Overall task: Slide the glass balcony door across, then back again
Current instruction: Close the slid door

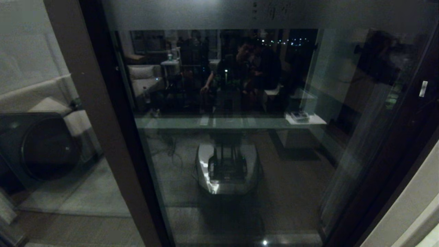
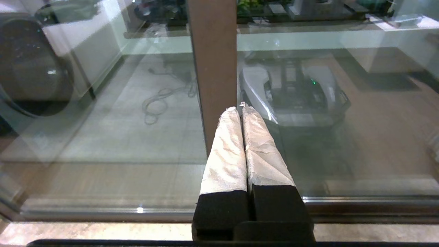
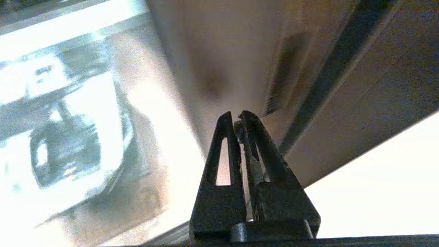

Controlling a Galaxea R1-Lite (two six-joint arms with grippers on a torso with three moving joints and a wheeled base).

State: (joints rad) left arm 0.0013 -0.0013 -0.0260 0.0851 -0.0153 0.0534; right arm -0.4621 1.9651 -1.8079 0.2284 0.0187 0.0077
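The glass balcony door (image 1: 291, 171) fills the head view, with a frosted top band (image 1: 205, 13) carrying small characters. Its brown left stile (image 1: 103, 137) runs down at a slant, and its dark right stile (image 1: 394, 144) stands near the wall. Neither gripper shows in the head view. In the left wrist view my left gripper (image 2: 240, 108) is shut, white-wrapped fingers (image 2: 226, 147) pressed together and empty, tips just before the brown stile (image 2: 212, 61). In the right wrist view my right gripper (image 3: 236, 116) is shut on nothing, close to a brown stile with a slim recessed handle (image 3: 286, 68).
A dark round-fronted machine (image 1: 41, 147) stands behind the glass at left, also seen as the machine (image 2: 31, 68). A loose cable (image 2: 161, 99) lies on the floor beyond. The floor track (image 2: 103, 212) runs under the door. A pale wall (image 1: 404, 206) borders the right.
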